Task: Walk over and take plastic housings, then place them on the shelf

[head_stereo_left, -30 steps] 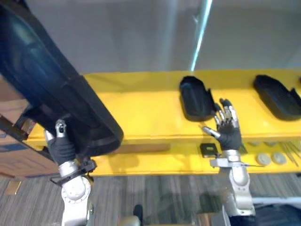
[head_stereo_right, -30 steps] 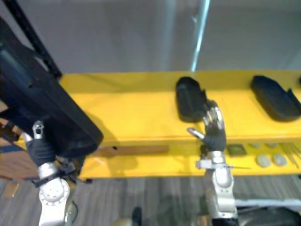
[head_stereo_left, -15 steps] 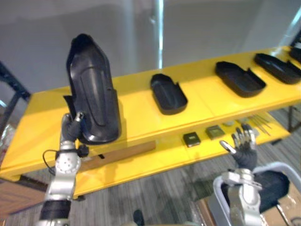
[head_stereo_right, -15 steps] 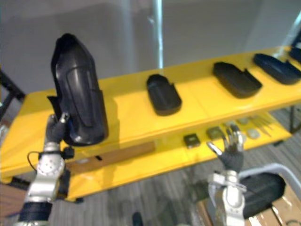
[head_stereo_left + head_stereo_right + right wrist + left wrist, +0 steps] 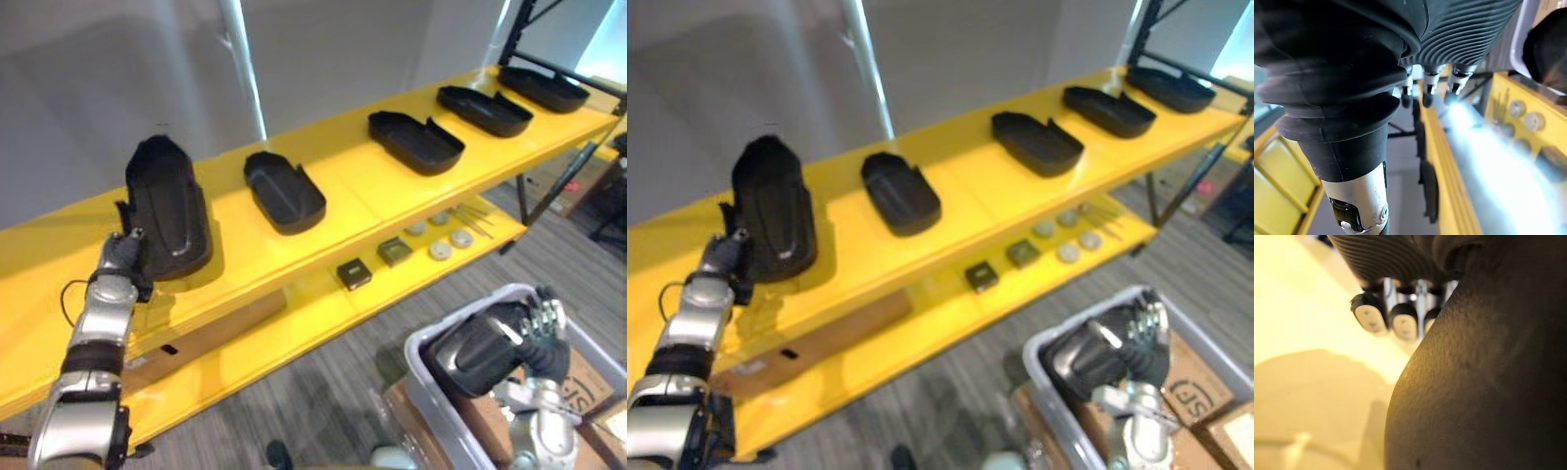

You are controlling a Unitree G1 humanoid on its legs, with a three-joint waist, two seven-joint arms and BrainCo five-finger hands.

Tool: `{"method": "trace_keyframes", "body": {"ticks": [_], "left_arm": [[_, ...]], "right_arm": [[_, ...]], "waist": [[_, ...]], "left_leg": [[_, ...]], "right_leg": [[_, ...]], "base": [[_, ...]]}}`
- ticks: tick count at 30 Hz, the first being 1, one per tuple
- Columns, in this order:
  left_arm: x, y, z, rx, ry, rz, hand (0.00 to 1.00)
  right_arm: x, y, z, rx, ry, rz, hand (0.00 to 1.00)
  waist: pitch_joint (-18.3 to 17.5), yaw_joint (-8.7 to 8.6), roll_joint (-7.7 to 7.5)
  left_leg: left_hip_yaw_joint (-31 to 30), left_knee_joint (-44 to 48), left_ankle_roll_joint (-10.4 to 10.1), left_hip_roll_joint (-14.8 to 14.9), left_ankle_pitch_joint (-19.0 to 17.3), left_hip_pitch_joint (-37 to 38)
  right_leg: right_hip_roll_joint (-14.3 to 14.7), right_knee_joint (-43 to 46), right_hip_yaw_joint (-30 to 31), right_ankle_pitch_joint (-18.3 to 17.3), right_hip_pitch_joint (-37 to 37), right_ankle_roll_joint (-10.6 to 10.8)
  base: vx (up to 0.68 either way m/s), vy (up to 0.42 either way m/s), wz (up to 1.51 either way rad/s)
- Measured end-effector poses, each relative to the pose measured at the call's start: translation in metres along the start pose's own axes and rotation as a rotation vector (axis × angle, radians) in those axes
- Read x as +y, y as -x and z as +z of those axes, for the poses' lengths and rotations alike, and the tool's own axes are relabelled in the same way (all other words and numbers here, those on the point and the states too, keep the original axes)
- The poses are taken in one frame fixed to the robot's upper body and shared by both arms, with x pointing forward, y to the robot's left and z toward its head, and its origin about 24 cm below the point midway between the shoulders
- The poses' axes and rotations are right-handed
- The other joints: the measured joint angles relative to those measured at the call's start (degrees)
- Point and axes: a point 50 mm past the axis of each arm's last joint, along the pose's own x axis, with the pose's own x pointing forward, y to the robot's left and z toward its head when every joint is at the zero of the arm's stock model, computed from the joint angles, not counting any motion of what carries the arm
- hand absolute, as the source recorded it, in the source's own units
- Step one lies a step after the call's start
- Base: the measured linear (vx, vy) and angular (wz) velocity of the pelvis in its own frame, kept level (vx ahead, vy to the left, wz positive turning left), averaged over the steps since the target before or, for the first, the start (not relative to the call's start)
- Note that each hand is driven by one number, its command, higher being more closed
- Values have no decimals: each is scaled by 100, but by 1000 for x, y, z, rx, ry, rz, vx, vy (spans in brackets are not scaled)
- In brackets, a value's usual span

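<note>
Left hand [image 5: 121,258] grips the lower rim of a black housing [image 5: 167,206] held nearly flat near the shelf's [image 5: 343,178] left end. Four other housings [image 5: 284,193] lie along it. Right hand [image 5: 545,343], fingers straight, hovers over a grey bin [image 5: 428,392].

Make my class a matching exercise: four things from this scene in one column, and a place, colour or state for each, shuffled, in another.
1 leftmost housing
2 discs
3 right hand
4 shelf

A on the lower tier
B open, over the bin
C yellow
D held by the left hand

Pairs: 1-D, 2-A, 3-B, 4-C
</note>
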Motion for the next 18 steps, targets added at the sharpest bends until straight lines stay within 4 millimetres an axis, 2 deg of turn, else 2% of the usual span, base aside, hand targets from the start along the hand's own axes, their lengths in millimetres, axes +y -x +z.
{"method": "trace_keyframes", "body": {"ticks": [5, 18], "left_arm": [[15, -7, 4, 85, 0, 56, 100], [18, -10, 16, 125, 12, 60, 100]], "right_arm": [[8, 2, -9, 48, -4, 42, 0], [19, 4, -16, 79, -25, 68, 0]], "waist": [[2, -44, 1], [282, -87, -120]], "left_leg": [[-3, 1, -3, 0, 9, -78], [-1, 2, -6, -8, 45, -118]], "right_leg": [[-2, 21, 3, 1, -83, 1], [1, 105, 18, -1, -162, -3]], "base": [[0, 0, 0], [0, 0, 0]]}}
